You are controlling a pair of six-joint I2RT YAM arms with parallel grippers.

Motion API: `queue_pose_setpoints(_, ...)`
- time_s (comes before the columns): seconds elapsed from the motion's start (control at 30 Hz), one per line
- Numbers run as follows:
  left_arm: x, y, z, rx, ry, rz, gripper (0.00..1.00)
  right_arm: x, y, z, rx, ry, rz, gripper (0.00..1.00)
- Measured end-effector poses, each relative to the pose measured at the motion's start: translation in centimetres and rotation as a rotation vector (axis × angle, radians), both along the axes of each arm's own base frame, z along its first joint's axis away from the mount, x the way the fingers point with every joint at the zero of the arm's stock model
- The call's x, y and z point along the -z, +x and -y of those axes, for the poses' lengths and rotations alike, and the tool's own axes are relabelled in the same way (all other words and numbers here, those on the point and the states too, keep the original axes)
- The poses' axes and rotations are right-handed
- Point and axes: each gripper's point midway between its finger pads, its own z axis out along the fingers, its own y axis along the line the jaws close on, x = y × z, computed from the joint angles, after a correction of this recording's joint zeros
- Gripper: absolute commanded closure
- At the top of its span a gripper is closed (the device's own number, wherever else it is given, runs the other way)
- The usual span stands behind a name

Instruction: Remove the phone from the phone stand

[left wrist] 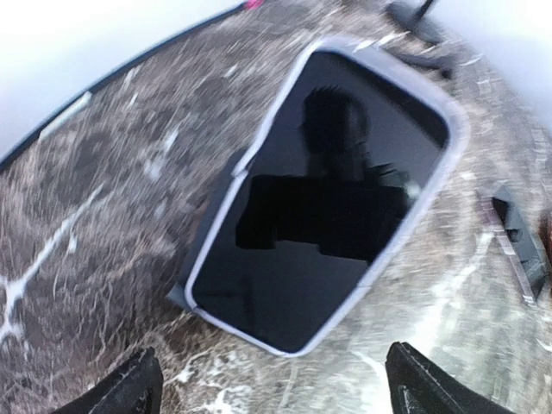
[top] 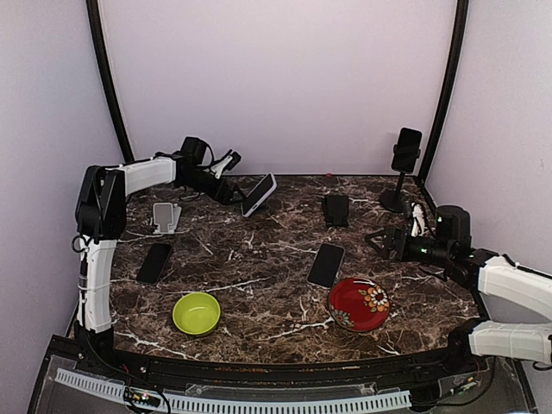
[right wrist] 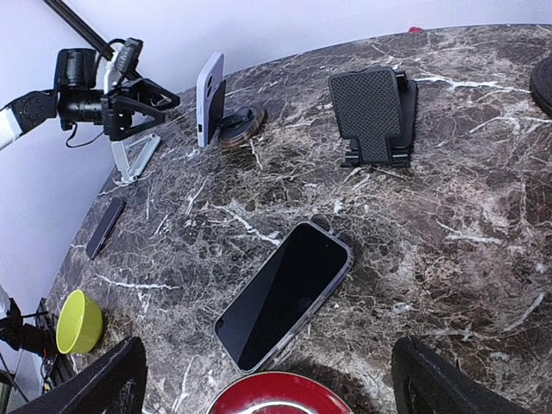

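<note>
While propped tilted, the phone (grey-cased) looks dark.

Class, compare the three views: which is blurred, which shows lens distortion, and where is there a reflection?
Left wrist view: blurred throughout; the screen of the phone mirrors a dark silhouette. Right wrist view: sharp, but wide-angle distortion bows the far edge of the table. Top external view: soft, even light, no harsh shadows.

phone: grey case, dark screen | propped tilted | on round stand
</note>
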Motion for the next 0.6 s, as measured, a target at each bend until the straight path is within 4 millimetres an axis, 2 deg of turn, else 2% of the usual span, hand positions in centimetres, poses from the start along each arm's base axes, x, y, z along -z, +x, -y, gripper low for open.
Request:
queue_pose_setpoints(0.07, -2.2, -0.7, 0.5, 0.076, -0.07, 0.027, 0.03, 0.1, 0.0, 0.0, 0.001, -0.001, -0.001, 0.01)
queue_pose_setpoints(0.2, -5.1, -1.4, 1.5, 0.183, -0.15, 0.103, 0.01, 0.1, 0.0, 0.0, 0.0, -0.001, -0.003, 0.01)
queue_pose_setpoints(0.47, -6.1, -1.1, 3.0, 0.261, -0.165, 0.2, 0.01, 0.0, 0.0, 0.1, 0.007, -0.003, 0.002, 0.01)
queue_pose_setpoints(0.6, -5.7, -0.3, 3.5, 0.28, -0.165, 0.217, 0.01, 0.0, 0.0, 0.2, 0.008, -0.004, 0.0, 0.01)
